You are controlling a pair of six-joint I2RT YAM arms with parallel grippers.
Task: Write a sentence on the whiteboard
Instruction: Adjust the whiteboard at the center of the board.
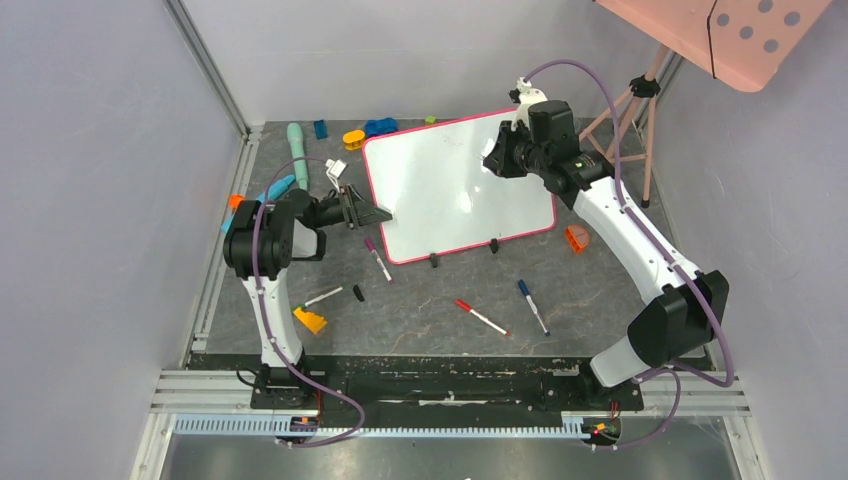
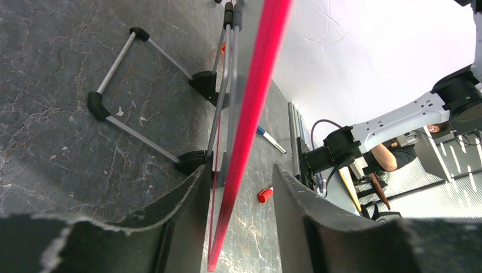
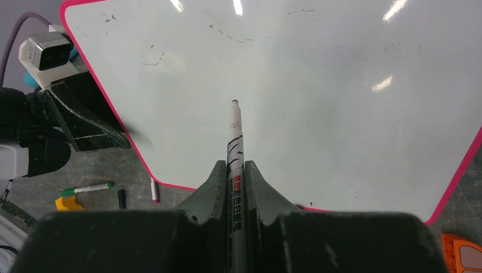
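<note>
Nearest the arm bases, a red pen (image 1: 482, 317) and a blue pen (image 1: 533, 306) lie loose on the table (image 1: 420, 330), and neither arm goes for them. Farther in, the left gripper (image 1: 368, 212) straddles the left edge of the board (image 1: 455, 190), with the pink frame running between its jaws. The wrist view leaves a sliver of gap on one side, so it does not pinch but only brackets. The board stands mid-table on its feet, face tilted up. It carries only a few faint strokes (image 3: 153, 60), nothing that reads as words. At the far right corner the right gripper (image 3: 233, 166) is closed on a marker (image 3: 234, 142). The marker's long axis runs straight out from the jaws, nib toward the white face. I cannot tell whether the nib touches. The writing arm is the right one, and I judge the open board lies left and near of its nib.
</note>
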